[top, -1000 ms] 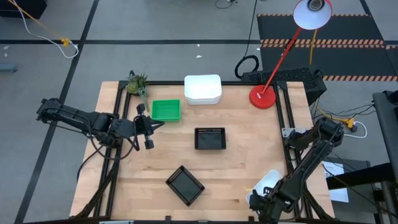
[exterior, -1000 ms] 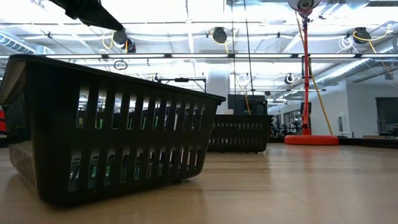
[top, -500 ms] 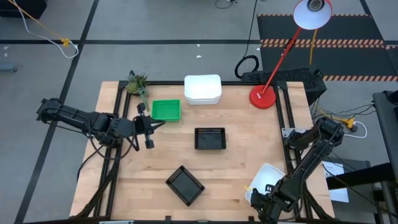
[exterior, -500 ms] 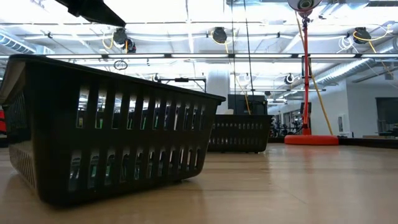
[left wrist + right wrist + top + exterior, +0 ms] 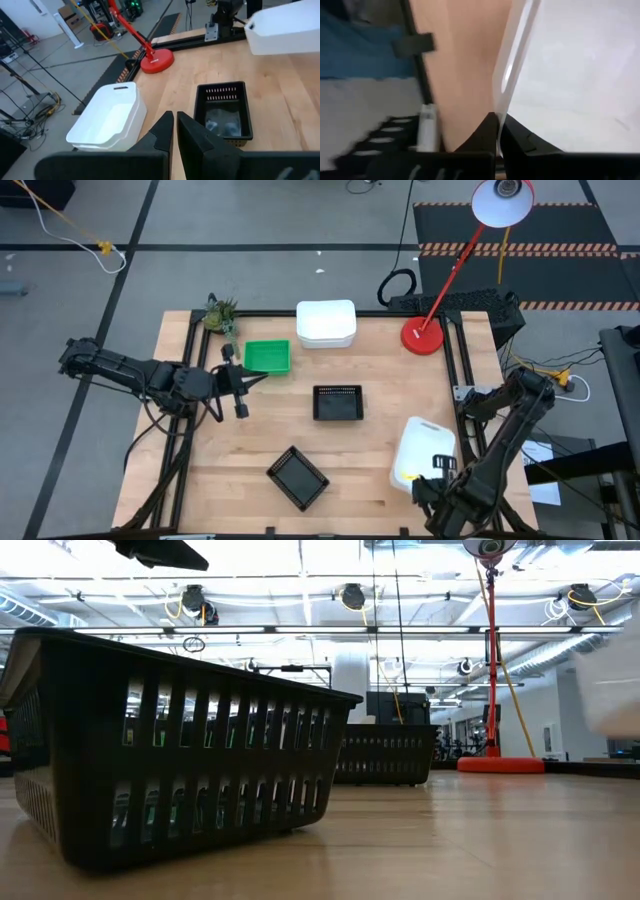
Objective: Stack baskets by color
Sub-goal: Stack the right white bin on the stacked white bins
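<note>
The right gripper point(image 5: 496, 131) was closed on the rim of a white basket point(image 5: 423, 452), a plain, smooth-walled tray with rounded corners, held above the near right part of the wooden surface point(image 5: 240, 455). In the left wrist view this basket hung clear of the wood, tilted a little.

A stack of white baskets point(image 5: 326, 323) sat at the far edge, middle of the surface, just beside the red lamp base point(image 5: 422, 336). How many trays made up the stack could not be told. A bright green basket point(image 5: 266, 357) lay left of the white stack, near the small green plant point(image 5: 219, 314) at the far left corner. One black basket point(image 5: 337, 402) with slotted sides sat near the centre, squared to the edges. A second black basket point(image 5: 297, 477) lay nearer the front, turned at an angle and well apart from the first.

The left gripper point(image 5: 243, 383) hovered over the left side, beside the green basket, its fingers point(image 5: 162, 131) pressed nearly together and holding nothing.
</note>
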Robot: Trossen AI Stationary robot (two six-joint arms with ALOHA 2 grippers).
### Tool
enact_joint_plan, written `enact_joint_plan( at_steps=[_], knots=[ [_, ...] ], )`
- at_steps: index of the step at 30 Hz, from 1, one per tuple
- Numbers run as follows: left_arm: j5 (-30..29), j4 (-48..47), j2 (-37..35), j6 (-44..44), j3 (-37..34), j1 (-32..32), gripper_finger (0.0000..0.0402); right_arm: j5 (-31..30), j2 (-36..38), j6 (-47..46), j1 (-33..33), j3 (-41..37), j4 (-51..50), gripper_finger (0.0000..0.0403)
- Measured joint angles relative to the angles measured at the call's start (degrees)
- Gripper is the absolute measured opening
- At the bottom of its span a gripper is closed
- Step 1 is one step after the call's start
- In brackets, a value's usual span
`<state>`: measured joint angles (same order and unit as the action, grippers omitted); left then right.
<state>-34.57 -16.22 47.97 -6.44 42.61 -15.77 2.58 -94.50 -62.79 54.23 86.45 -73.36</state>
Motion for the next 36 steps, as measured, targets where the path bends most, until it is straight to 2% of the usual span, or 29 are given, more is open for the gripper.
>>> enact_joint_plan(
  at_steps=[8,16,19,22,26,29,32,36],
  knots=[
    [0.0,2.5,0.0,-3.0,0.0,0.0,0.0026,-7.4,0.0,15.6,0.0,4.1,-10.5,0.0],
    [0.5,5.9,2.0,-6.7,0.0,-0.6,0.0029,-17.4,0.2,38.5,-1.6,4.7,-13.3,0.0],
    [1.6,10.3,4.6,-9.7,0.0,-1.3,0.0046,-19.7,0.3,46.3,-3.8,4.7,-13.3,0.0],
    [1.7,15.2,8.0,-13.7,0.2,-2.6,0.0083,-20.8,0.3,54.3,-6.5,4.7,-13.3,0.0],
    [1.7,15.6,13.1,-15.5,4.3,-5.1,0.0137,-22.6,0.3,63.1,-10.5,4.7,-13.2,0.0],
    [1.8,13.5,17.6,-15.5,8.8,-7.6,0.0161,-25.9,0.3,70.4,-13.0,4.7,-12.3,0.0],
    [1.8,10.3,22.6,-16.0,13.6,-10.3,0.0163,-28.3,0.3,75.0,-15.5,4.7,-10.1,0.0],
    [1.8,4.9,29.1,-16.4,20.3,-13.2,0.0149,-28.4,0.3,80.8,-18.7,4.6,-6.2,0.0]
  ],
)
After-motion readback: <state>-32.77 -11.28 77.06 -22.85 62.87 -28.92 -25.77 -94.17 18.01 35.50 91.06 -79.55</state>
